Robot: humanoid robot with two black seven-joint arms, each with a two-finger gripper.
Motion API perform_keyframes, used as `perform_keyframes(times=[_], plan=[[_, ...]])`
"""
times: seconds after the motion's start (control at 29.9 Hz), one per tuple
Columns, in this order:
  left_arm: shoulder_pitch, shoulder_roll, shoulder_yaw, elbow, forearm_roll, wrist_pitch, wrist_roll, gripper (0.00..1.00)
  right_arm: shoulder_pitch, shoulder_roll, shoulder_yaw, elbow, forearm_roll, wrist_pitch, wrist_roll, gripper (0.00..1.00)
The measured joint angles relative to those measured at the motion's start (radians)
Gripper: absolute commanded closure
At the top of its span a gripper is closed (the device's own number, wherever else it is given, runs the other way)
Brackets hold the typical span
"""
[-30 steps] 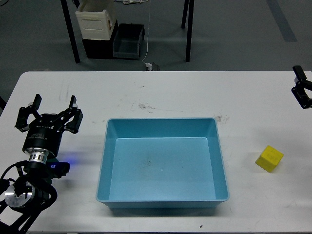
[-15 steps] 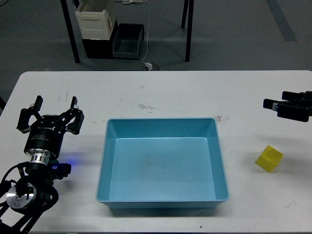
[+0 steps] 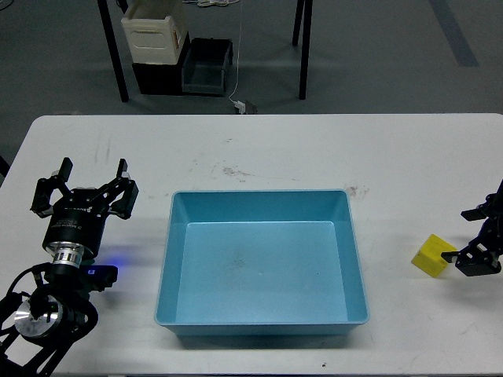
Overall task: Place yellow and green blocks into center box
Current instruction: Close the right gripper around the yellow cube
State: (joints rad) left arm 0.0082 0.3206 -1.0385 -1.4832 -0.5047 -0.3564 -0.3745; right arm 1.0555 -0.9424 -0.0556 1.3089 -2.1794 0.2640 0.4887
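A yellow block (image 3: 432, 255) lies on the white table (image 3: 299, 153), to the right of the blue box (image 3: 263, 267), which stands empty at the table's centre. My right gripper (image 3: 468, 236) comes in from the right edge, low over the table, just right of the yellow block. Its fingers are spread and one fingertip (image 3: 453, 256) is at the block's right side. My left gripper (image 3: 82, 190) is open and empty, left of the box. No green block is in view.
Beyond the table's far edge, a cream container (image 3: 154, 31) and a dark bin (image 3: 206, 67) stand on the floor between black table legs (image 3: 115, 59).
My right gripper has come down from the upper right to table level beside the yellow block. The left gripper has shifted slightly downward. The block has not moved.
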Motion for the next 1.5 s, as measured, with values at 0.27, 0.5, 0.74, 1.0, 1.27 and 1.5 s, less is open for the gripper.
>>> perform_keyframes(times=[0.27,0.5,0.74,1.0,1.27,1.5], plan=[[0.001,-0.005,-0.002,0.0,0.0,-0.001,0.0,0.0,0.006,0.041,-0.001,-0.04,0.057,0.085,0.0,0.01],[0.001,-0.007,-0.003,0.0,0.0,-0.001,0.0,0.0,0.009,0.043,0.003,-0.036,0.078,0.108,0.0,0.01],[0.002,-0.008,-0.003,0.001,0.001,-0.001,0.0,0.0,-0.001,0.077,-0.002,-0.035,0.093,0.113,0.0,0.01],[0.008,-0.025,-0.006,0.011,0.001,-0.002,0.0,0.0,-0.007,0.138,-0.054,-0.039,0.078,0.114,0.0,0.1],[0.01,-0.043,-0.006,0.021,0.0,-0.003,0.0,0.0,0.001,0.144,-0.073,-0.049,0.076,0.097,0.0,0.21],[0.01,-0.045,-0.01,0.021,0.0,-0.003,0.0,0.0,0.001,0.145,-0.073,-0.066,0.076,0.059,0.0,0.27]])
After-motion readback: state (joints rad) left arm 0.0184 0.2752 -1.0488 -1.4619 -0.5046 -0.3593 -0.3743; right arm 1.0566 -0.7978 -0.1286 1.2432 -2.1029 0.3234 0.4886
